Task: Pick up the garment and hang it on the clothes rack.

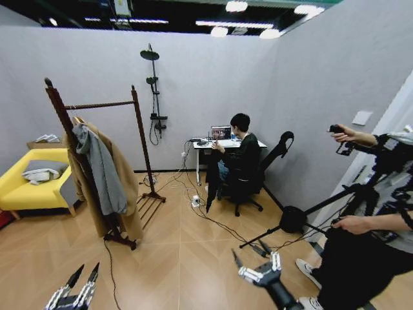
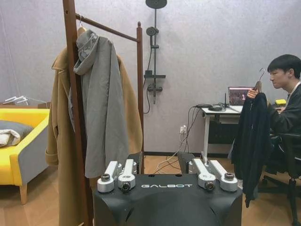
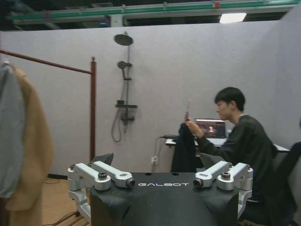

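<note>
1. Room: grey partition walls, herringbone wood floor (image 1: 187,252), yellow sofa (image 1: 29,187) at the robot's left, a white desk (image 1: 226,144) against the far wall.
2. Clothes rack (image 1: 100,155): dark reddish-brown wood, two knob-topped posts, one horizontal bar, slatted shelf at the base. A long tan coat (image 2: 129,113) and a grey hooded top (image 2: 101,108) already hang at one end; the rest of the bar is bare.
3. Garment (image 2: 251,141): black, limp, long-sleeved, on a wooden hanger with a metal hook. A seated person at the desk holds it up by the hanger, well apart from the rack and from both grippers.
4. Left gripper (image 1: 74,287): low in the head view, fingers spread, holding nothing.
5. Right gripper (image 1: 257,270): low at the robot's right, fingers spread, holding nothing.
6. Progress, judged: nothing done. Pick-up and hanging both remain.
</note>
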Robot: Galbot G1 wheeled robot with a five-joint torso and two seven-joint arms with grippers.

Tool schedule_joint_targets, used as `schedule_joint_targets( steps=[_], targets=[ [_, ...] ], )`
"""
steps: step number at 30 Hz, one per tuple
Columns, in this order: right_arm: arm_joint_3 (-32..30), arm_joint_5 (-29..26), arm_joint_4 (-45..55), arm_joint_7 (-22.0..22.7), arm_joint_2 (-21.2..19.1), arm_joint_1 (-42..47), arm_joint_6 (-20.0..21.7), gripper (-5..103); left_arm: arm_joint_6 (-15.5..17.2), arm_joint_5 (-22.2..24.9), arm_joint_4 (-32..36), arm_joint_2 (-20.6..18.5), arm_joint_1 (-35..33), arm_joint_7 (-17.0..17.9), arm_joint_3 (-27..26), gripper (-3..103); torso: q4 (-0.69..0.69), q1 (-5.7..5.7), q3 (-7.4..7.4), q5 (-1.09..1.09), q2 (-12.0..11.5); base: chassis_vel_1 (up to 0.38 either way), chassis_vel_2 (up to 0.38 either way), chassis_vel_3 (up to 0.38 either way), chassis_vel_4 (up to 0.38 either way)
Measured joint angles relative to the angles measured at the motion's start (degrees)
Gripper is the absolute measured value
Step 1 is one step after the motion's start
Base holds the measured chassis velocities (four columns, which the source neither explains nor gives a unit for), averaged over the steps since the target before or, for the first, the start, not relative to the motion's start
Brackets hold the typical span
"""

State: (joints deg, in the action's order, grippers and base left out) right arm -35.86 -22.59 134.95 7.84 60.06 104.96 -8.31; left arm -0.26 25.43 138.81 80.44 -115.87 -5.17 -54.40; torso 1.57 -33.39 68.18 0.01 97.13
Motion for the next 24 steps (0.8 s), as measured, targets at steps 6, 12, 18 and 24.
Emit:
schedule_joint_targets(
  steps=[6,12,18,24],
  targets=[
    [-5.62,-9.01,-0.84,4.6,-2.14,-3.33,5.42,100,0.0,0.0,0.0,0.0,0.0,0.0,0.0,46,0.0,0.0,0.0,-0.01,0.0,0.0,0.0,0.0,0.0],
    [-6.96,-10.77,1.0,7.78,-2.47,-7.73,12.51,100,0.0,0.0,0.0,0.0,0.0,-0.03,0.0,46,-0.04,-0.01,0.0,0.01,0.0,0.0,0.0,0.0,0.0],
    [-5.95,-6.55,-0.04,11.9,0.38,-6.45,12.47,100,0.0,0.0,0.0,0.0,0.0,0.0,0.0,46,0.02,-0.01,0.0,-0.01,0.0,0.0,0.0,0.0,0.0],
    [-5.7,-6.56,-0.48,11.45,1.24,-5.38,10.05,100,0.0,0.0,0.0,0.0,0.0,0.0,0.0,46,0.01,0.0,0.0,0.0,0.0,0.0,0.0,0.0,0.0]
  ],
)
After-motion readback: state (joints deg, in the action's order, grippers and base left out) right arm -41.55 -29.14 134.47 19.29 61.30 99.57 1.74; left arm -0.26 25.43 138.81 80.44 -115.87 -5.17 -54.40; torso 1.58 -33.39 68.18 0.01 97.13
